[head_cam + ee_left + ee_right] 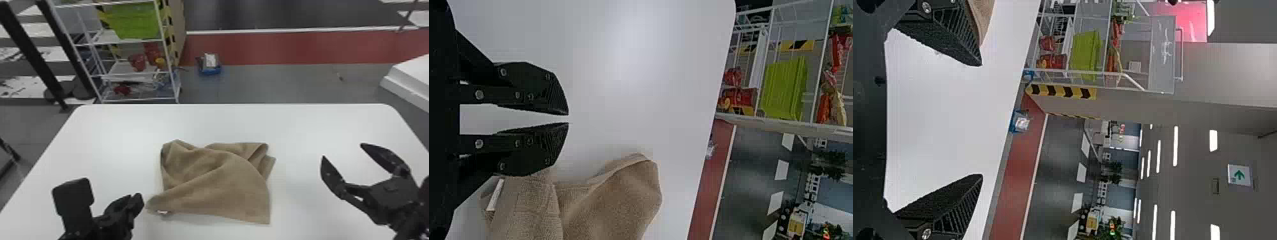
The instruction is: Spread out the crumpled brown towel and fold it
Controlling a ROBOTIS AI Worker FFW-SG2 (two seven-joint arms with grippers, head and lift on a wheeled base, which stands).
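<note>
The crumpled brown towel [220,185] lies in loose folds on the middle of the white surface [303,124], between the grippers. The left gripper [107,192] is just beside the towel, its fingers empty and slightly parted. The right gripper [343,151] is well apart from it, fingers spread wide and holding nothing.

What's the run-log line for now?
towel: crumpled on table | left pincer: empty, beside towel | right pincer: open, empty | folding: not done
</note>
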